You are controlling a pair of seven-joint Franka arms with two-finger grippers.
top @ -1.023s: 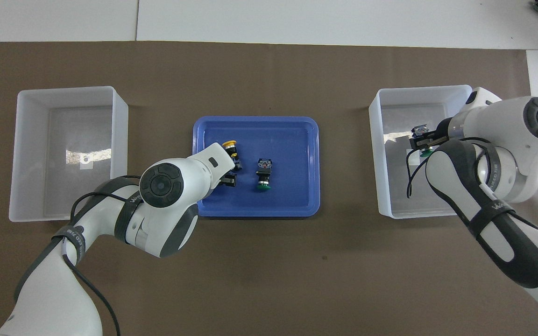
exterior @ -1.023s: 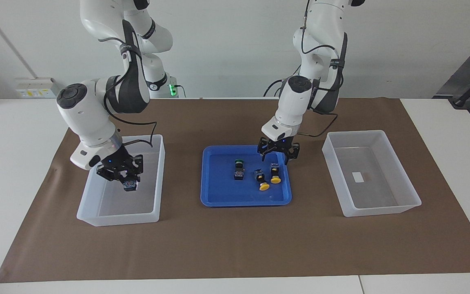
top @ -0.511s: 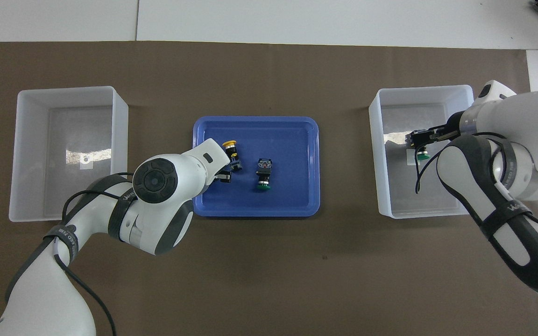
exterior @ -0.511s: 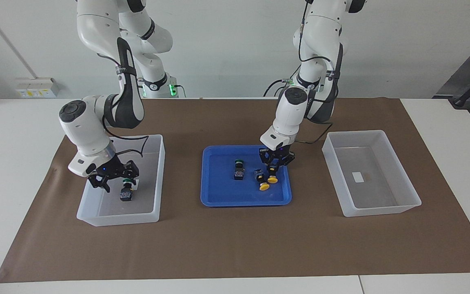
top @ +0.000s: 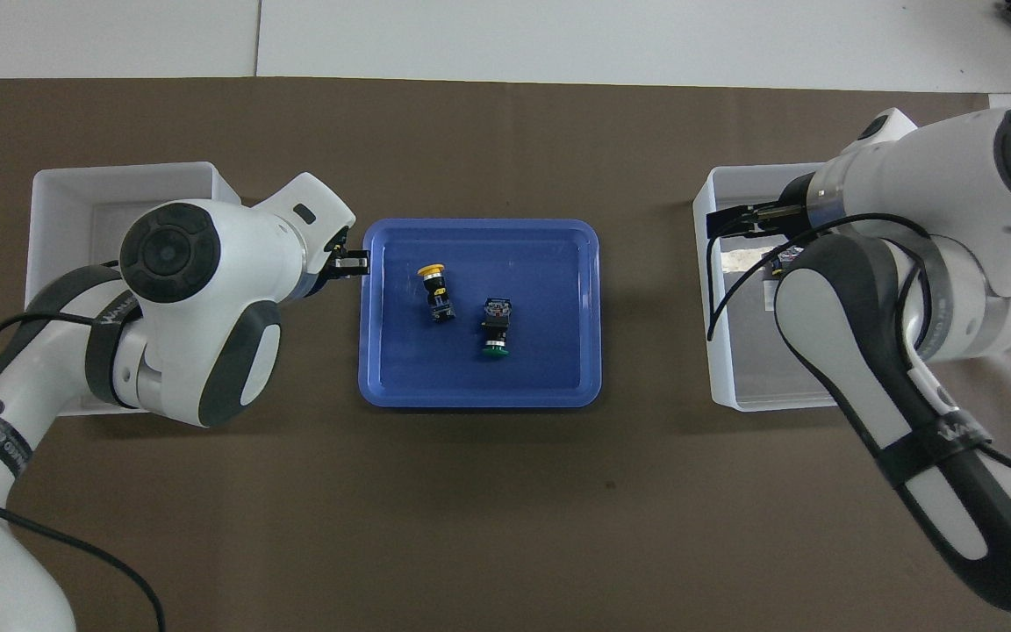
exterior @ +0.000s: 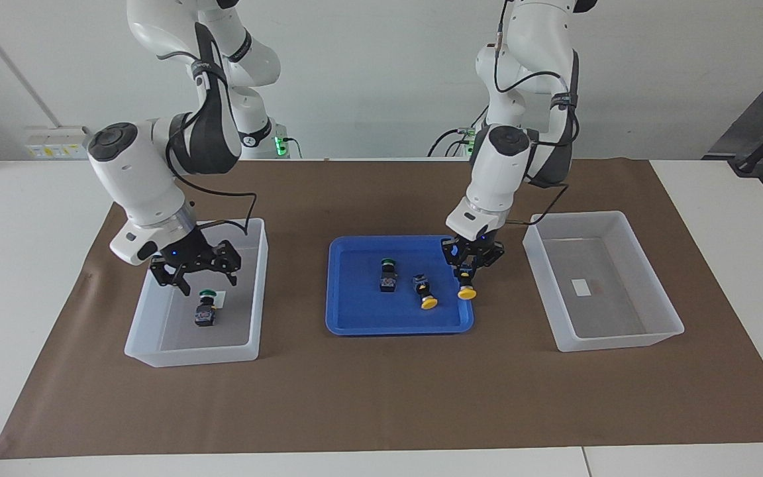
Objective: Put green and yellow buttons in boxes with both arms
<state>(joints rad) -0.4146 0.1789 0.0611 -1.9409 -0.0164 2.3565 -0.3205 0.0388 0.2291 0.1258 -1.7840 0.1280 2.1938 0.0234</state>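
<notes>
The right gripper [exterior: 191,277], fingers now released, has lifted clear of the green button [exterior: 206,308] left in its box [exterior: 257,291], while the left gripper [exterior: 471,265], clenched on a yellow button [exterior: 466,291], has raised it over the blue tray's [exterior: 355,311] edge toward the empty box [exterior: 626,338].

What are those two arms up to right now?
Left gripper shut on yellow button, lifted over blue tray. Right gripper open above box; green button dropped inside. Nothing blocking.
</notes>
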